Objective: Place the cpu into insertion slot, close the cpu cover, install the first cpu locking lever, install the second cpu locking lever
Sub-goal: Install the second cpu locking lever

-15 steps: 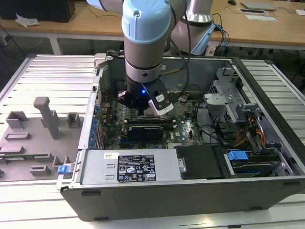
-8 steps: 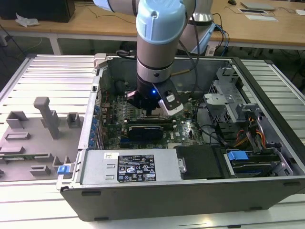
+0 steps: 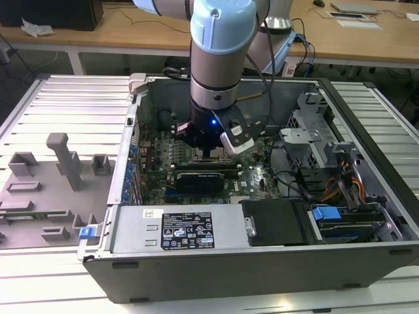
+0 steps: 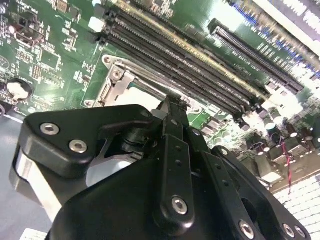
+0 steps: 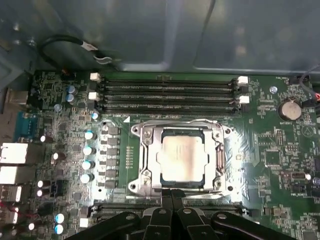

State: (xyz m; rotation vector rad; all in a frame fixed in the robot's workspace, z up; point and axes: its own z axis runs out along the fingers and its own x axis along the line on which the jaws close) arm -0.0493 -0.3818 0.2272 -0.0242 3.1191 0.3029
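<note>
The cpu [image 5: 182, 159] sits flat in the insertion slot [image 5: 162, 181] on the motherboard [image 5: 265, 150], with the cpu cover [image 5: 148, 145] lying closed around it so the pale metal top shows through the frame's window. The gripper [image 5: 172, 192] stands just at the socket's edge nearest the wrist, its fingers [image 5: 166, 200] pressed together side by side with nothing seen between them. In the exterior view the arm [image 3: 219, 52] reaches straight down into the open computer case [image 3: 262, 261], beside the memory slots [image 5: 167, 92].
</note>
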